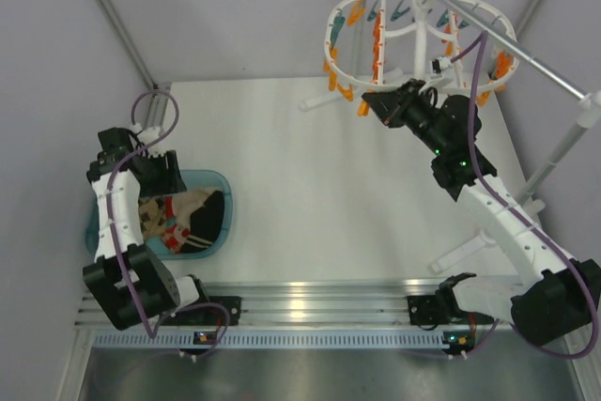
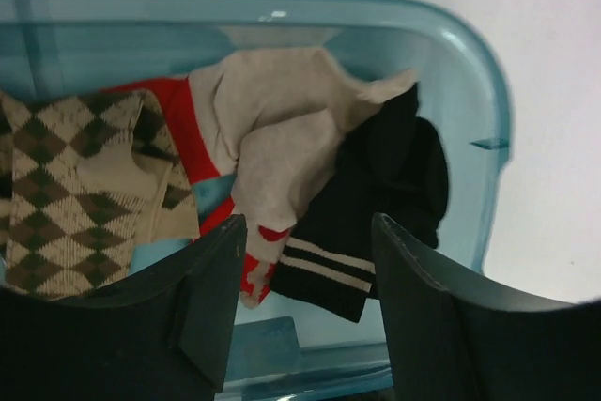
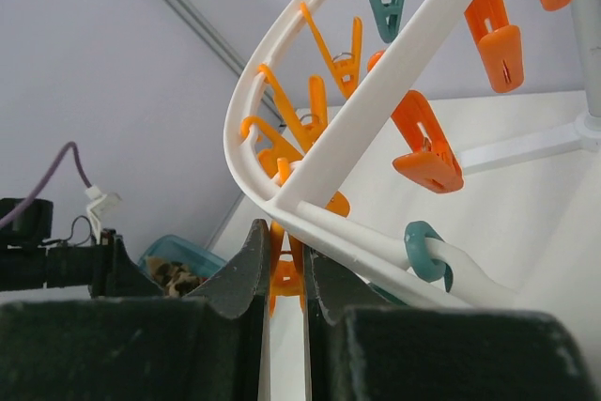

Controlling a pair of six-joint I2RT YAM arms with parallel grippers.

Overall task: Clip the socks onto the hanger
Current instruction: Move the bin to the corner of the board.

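Observation:
Brown-and-tan argyle socks [image 2: 66,185] lie at the left of a teal basket [image 2: 470,72], beside a beige-and-red sock [image 2: 282,138] and a black striped sock [image 2: 394,176]. My left gripper [image 2: 305,274] hangs open just above them, its fingers [image 2: 211,298] either side of the black sock's cuff and holding nothing. The white oval hanger [image 3: 376,72] with orange and teal clips fills the right wrist view. My right gripper [image 3: 286,274] is shut on an orange clip [image 3: 286,279] hanging from the hanger's rim. From above, that gripper [image 1: 368,105] sits at the hanger's [image 1: 413,30] near-left edge.
A grey metal rod [image 1: 526,53] carries the hanger at the back right, and its stand's legs [image 1: 470,251] spread over the right of the table. The basket [image 1: 225,185] sits at the left edge. Grey walls close in the back and sides.

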